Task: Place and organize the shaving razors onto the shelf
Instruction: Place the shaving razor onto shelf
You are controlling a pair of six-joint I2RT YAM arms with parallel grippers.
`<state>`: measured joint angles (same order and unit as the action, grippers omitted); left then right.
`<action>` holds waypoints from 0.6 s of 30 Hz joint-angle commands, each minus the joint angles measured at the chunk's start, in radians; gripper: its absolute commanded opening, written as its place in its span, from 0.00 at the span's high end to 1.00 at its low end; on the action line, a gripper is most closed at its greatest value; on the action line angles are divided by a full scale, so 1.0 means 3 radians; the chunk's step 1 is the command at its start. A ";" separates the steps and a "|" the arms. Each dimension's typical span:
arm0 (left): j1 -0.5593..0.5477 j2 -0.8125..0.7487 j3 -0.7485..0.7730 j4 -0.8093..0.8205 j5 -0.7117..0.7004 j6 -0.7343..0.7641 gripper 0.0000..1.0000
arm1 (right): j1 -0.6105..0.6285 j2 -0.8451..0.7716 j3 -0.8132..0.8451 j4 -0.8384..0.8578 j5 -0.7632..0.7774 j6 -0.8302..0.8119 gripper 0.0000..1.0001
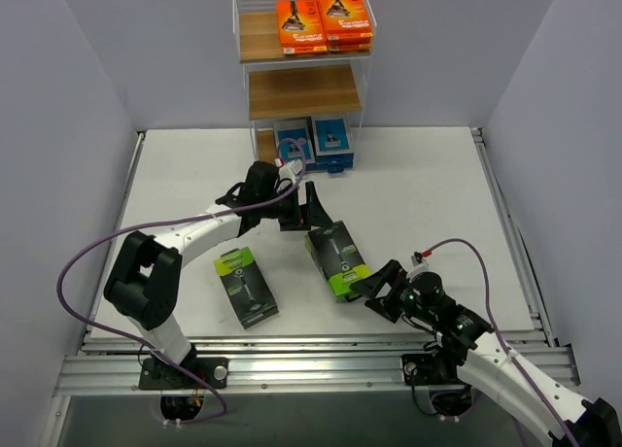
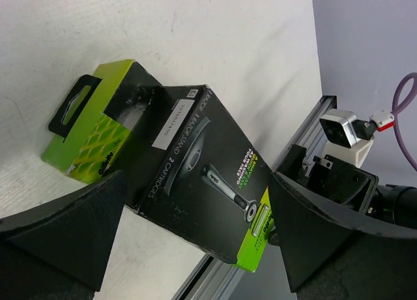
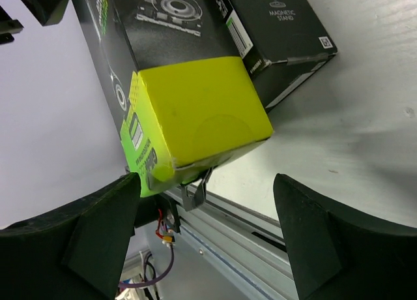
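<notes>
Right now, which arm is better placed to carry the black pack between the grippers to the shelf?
Likely left. The left gripper hangs open at the far end of the black-and-lime pack, on the shelf side. The right gripper, open at its near end, is farther from the shelf.

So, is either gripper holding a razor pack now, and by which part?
Nothing looks held. Both grippers stand open: the left gripper straddles the black pack, and the right gripper straddles its lime end, without clamping.

The shelf [image 1: 301, 89] has white wire and light brown boards; orange packs [image 1: 323, 24], blue-and-white packs [image 1: 313, 141]; the black packs [image 1: 335, 259] with lime-green ends are on the table.
</notes>
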<state>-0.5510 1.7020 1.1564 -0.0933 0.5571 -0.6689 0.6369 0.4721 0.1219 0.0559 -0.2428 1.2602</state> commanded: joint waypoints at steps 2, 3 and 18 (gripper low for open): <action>-0.0060 -0.0069 0.0011 0.0117 0.0055 0.0051 0.02 | 0.0030 0.0104 -0.0033 0.0427 0.0124 0.0079 0.22; -0.0070 -0.0069 0.0011 0.0112 0.0060 0.0051 0.02 | 0.0030 0.0099 -0.0038 0.0432 0.0144 0.0104 0.22; -0.0208 -0.0033 0.0026 -0.0042 -0.0006 0.0082 0.00 | 0.0025 0.0027 -0.0145 0.0673 0.0227 0.0268 0.30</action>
<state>-0.5945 1.7020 1.1561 -0.0956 0.5430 -0.6605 0.6369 0.4843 0.0856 0.1822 -0.1936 1.3247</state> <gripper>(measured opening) 0.999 0.703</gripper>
